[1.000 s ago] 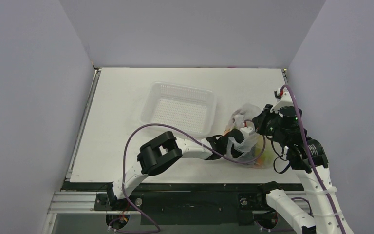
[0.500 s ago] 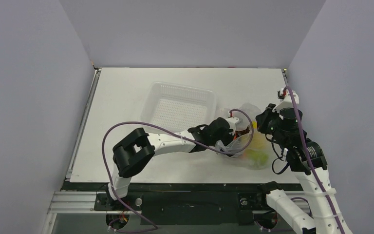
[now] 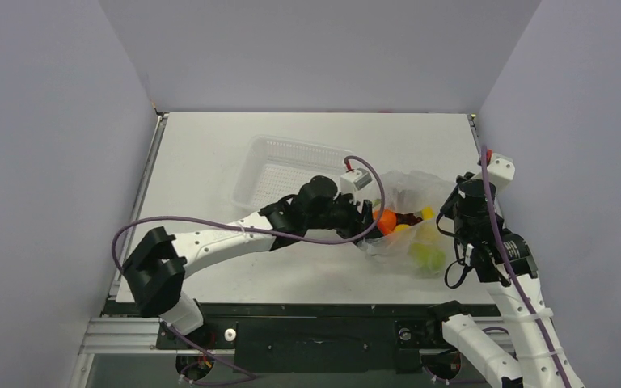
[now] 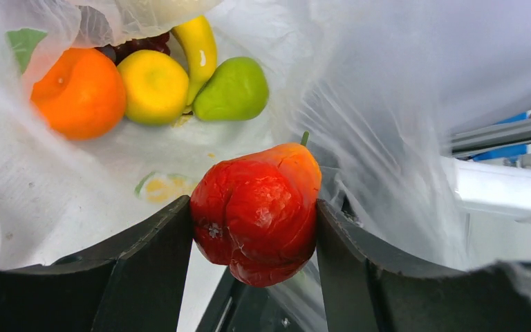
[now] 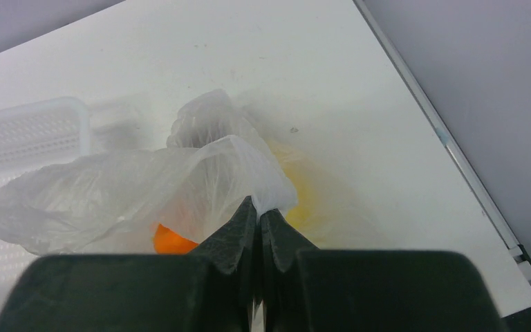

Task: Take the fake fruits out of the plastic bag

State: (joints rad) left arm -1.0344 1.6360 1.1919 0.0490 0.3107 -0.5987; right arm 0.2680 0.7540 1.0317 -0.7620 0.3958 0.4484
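My left gripper [image 4: 254,228] is shut on the small red fruit [image 4: 257,213] at the mouth of the clear plastic bag [image 3: 408,218]. It also shows in the top view [image 3: 365,217], left of the bag. Inside the bag lie the orange [image 4: 78,92], the small yellow fruit [image 4: 154,86], the banana [image 4: 198,45], the green pear [image 4: 233,90] and a bit of the dark grape bunch [image 4: 138,45]. My right gripper [image 5: 258,216] is shut on a pinch of the bag [image 5: 180,180] and holds it up at the bag's right side [image 3: 457,206].
The white perforated basket [image 3: 291,179] stands just behind and left of the bag, under my left forearm; its corner shows in the right wrist view [image 5: 28,131]. The table's right edge [image 5: 449,149] and the right wall are close to the right arm.
My left gripper has lifted up and to the left, to the mouth of the bag, with the red fruit in it. The right gripper has shifted right, still holding the bag, which has opened wider.
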